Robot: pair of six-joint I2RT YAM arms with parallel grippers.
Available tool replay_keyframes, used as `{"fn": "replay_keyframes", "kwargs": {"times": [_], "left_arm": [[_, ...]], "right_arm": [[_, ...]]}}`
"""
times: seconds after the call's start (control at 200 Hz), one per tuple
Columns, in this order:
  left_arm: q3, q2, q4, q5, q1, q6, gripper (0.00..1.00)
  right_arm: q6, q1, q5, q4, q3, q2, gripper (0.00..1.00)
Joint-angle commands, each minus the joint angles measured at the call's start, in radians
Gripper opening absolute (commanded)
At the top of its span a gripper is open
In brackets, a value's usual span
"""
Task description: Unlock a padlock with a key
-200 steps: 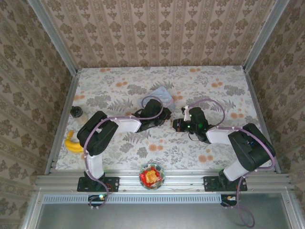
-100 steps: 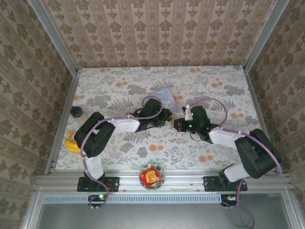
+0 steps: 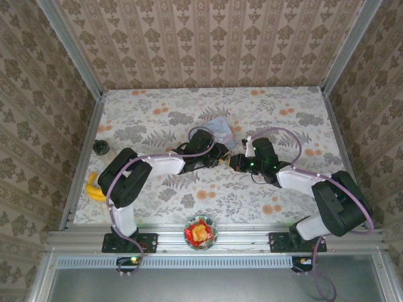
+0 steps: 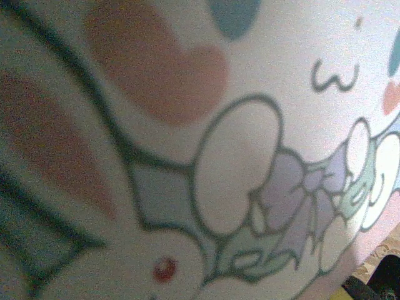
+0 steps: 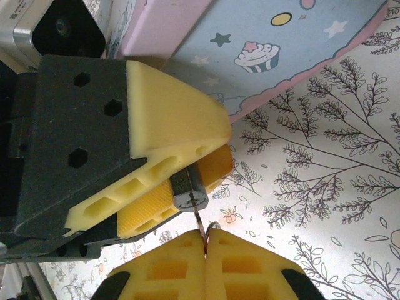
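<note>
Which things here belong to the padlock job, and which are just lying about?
Job: padlock in left fingers; key in right fingers.
Lying about: tin, banana, dark-capped jar, bowl.

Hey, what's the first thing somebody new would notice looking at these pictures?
At the centre of the table, the left gripper clamps the tiny padlock, while the right gripper, shut on a thin key, holds it at the lock's end. Just behind them lies a pale blue cartoon tin, and a banana sits by the left edge.
</note>
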Motion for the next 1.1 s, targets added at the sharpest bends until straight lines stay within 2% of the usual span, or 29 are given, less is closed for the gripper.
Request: {"fn": "replay_keyframes", "kwargs": {"times": [0.0, 0.58, 1.095], "left_arm": [[-0.041, 0.062, -0.142, 0.215, -0.033, -0.151, 0.00], [-0.065, 0.098, -0.092, 0.201, -0.013, -0.168, 0.00], [-0.031, 0.108, -0.194, 0.201, -0.016, -0.133, 0.00]], "right_arm": [[0.024, -0.003, 0.008, 0.056, 0.039, -0.006, 0.00], [0.028, -0.002, 0.014, 0.075, 0.073, 0.074, 0.00], [0.079, 0.013, 0.000, 0.193, 0.053, 0.173, 0.00]]}}
